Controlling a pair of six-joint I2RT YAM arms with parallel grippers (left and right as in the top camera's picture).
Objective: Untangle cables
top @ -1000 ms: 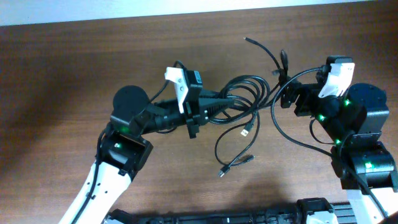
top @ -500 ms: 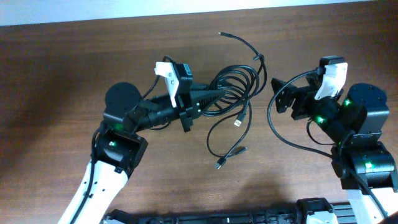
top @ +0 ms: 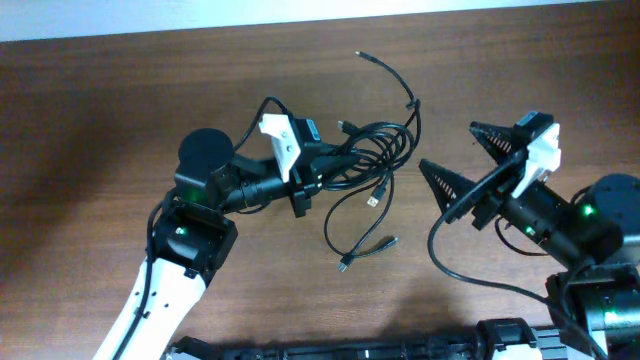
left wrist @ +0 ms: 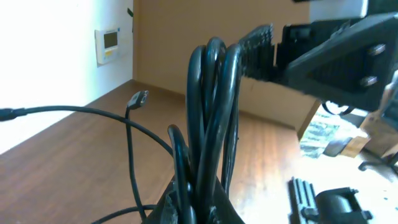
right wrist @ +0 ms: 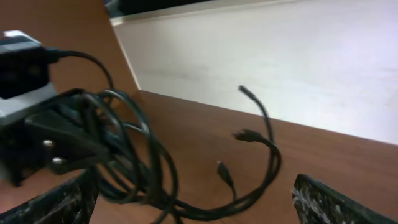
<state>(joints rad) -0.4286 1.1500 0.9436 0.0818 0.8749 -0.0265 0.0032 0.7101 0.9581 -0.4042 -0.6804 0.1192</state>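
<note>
While the cables (top: 385,140) hang together as one coil of overlapping loops, little of the untangling looks done. In the overhead view the bundle sits just off the middle of the table (top: 100,120), toward two o'clock. One loose end arcs away to twelve o'clock. Two thinner strands with small plugs trail to six o'clock, and these hang free above the wood.

The left gripper (top: 340,162) reaches in from the bundle's nine o'clock and is clamped tight on the coil. Its wrist view shows several strands (left wrist: 211,124) standing up from between the jaws, pressed side by side. The right gripper (top: 446,143) waits at three o'clock, jaws spread to their widest and holding nothing. It is near the loops but apart from them, and its own camera faces the coil (right wrist: 143,155).

My reading is an early stage. The ends are partly out, but the main loops are yet to be drawn apart into single cords — most of the job.
</note>
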